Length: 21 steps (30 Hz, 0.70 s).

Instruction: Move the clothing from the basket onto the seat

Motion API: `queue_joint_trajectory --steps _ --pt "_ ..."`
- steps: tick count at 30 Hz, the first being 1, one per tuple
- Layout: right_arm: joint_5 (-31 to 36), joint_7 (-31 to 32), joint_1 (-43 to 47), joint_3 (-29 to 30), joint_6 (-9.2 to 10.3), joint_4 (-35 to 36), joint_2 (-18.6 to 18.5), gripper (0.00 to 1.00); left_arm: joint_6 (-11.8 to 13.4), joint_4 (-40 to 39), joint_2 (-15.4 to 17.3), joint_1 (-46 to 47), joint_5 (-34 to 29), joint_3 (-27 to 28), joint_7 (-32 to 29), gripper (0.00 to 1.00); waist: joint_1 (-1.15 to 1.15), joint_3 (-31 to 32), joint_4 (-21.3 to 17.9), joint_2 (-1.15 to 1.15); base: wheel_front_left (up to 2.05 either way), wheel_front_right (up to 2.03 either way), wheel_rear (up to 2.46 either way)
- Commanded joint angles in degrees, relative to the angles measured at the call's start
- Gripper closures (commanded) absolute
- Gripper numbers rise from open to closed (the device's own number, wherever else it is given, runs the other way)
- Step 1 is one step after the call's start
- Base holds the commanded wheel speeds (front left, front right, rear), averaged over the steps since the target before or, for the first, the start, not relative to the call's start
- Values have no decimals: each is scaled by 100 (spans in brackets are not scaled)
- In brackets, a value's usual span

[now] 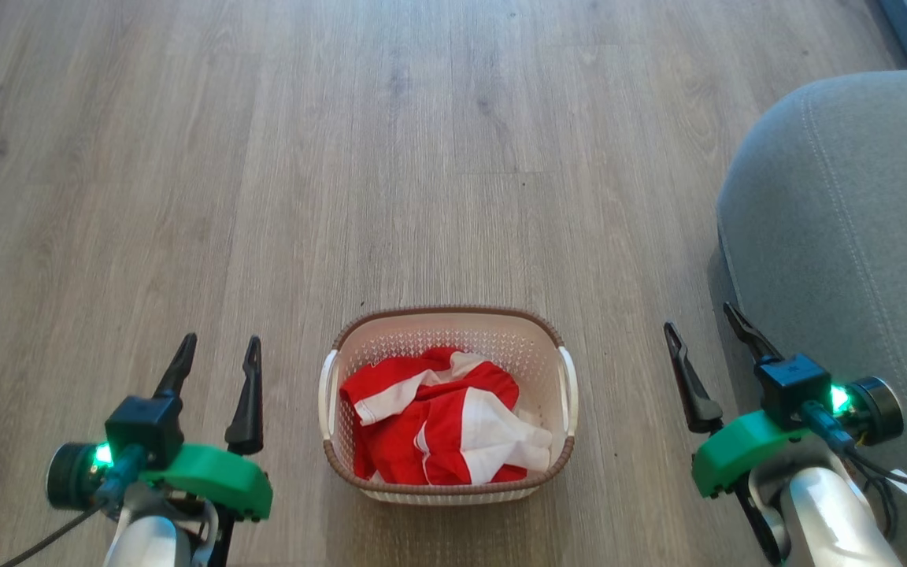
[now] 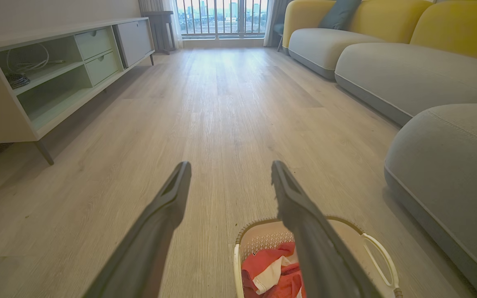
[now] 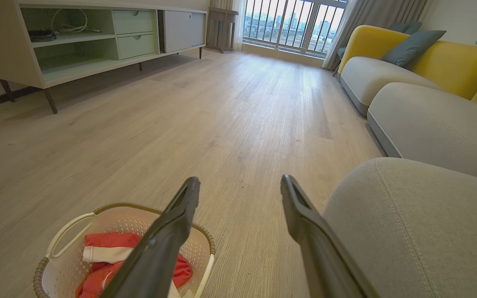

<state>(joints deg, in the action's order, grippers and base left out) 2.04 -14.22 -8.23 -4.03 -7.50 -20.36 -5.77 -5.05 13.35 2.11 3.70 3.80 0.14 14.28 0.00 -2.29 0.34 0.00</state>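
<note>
The cream basket (image 1: 564,339) with a brown rim stands on the wooden floor between my arms, holding the crumpled red and white clothing (image 1: 442,413). The grey seat (image 1: 855,236) rises at the right edge of the head view. My left gripper (image 1: 217,350) hovers left of the basket, open and empty. My right gripper (image 1: 701,324) is open and empty between the basket and the seat. The left wrist view has the basket (image 2: 259,240) and clothing (image 2: 269,269) at the bottom, the seat (image 2: 449,174) at right. In the right wrist view the basket (image 3: 68,223) lies lower left, the seat (image 3: 420,223) right.
A low pale cabinet (image 2: 35,82) on thin legs runs along the left wall. Grey and yellow sofa sections (image 2: 387,62) line the right side. A window with railings (image 2: 222,16) closes the far end. Bare wooden floor (image 1: 422,157) stretches ahead of the basket.
</note>
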Motion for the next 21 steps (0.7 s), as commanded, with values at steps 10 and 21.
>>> queue_joint_trajectory --steps 10,21 --pt "11 -78 -242 -106 1 184 -82 0 33 -208 76 258 16 188 72 0 0 -9 -3 0 0 0 0" --pt "-32 -78 -370 -16 1 330 -40 0 10 -217 76 435 56 159 72 0 0 -395 -45 0 0 0 0"
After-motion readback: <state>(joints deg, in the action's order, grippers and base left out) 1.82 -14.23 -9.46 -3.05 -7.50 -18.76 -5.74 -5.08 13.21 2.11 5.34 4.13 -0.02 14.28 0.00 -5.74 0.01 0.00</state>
